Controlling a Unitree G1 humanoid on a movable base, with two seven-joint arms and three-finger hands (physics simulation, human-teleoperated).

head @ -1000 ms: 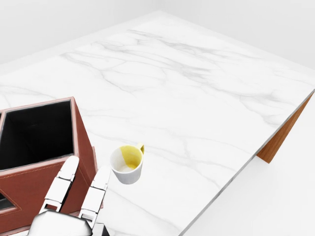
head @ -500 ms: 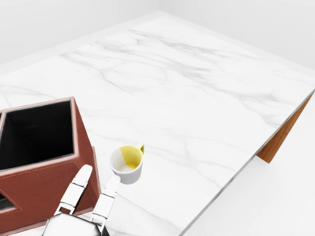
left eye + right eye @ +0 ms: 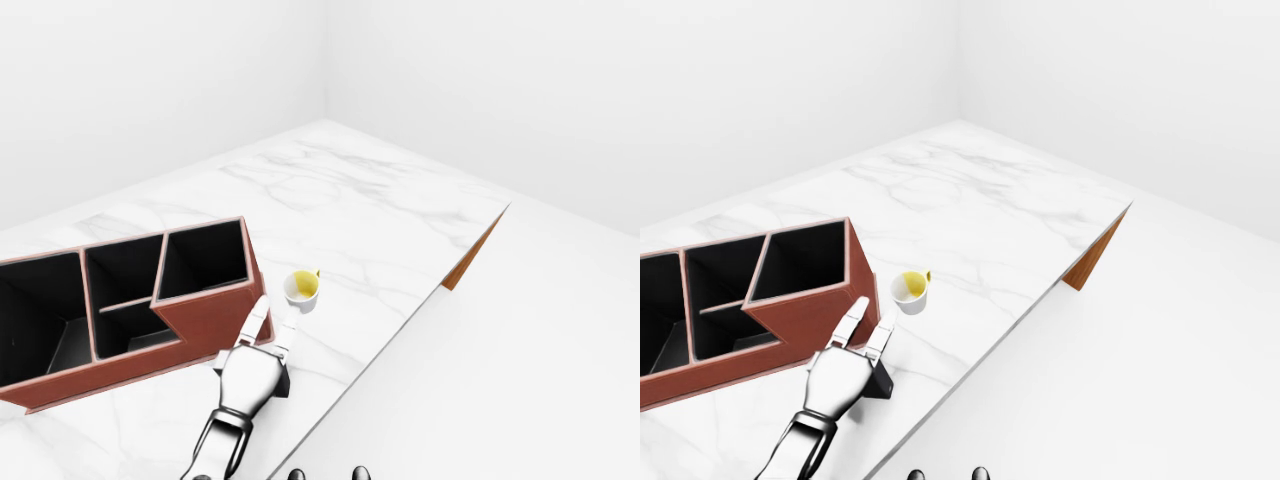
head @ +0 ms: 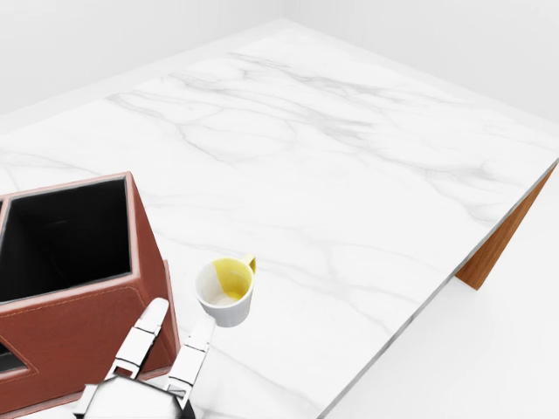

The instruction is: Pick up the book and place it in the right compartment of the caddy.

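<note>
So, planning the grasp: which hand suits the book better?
Left: the left hand hovers open over a dark flat thing, probably the book, beside the caddy; only the right hand's tips are in view.

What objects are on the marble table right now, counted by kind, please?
Caddy: 1
Cup: 1
Dark flat thing under the hand, possibly the book: 1
Total: 3
The hand with open fingers is over the table and is not counted.
</note>
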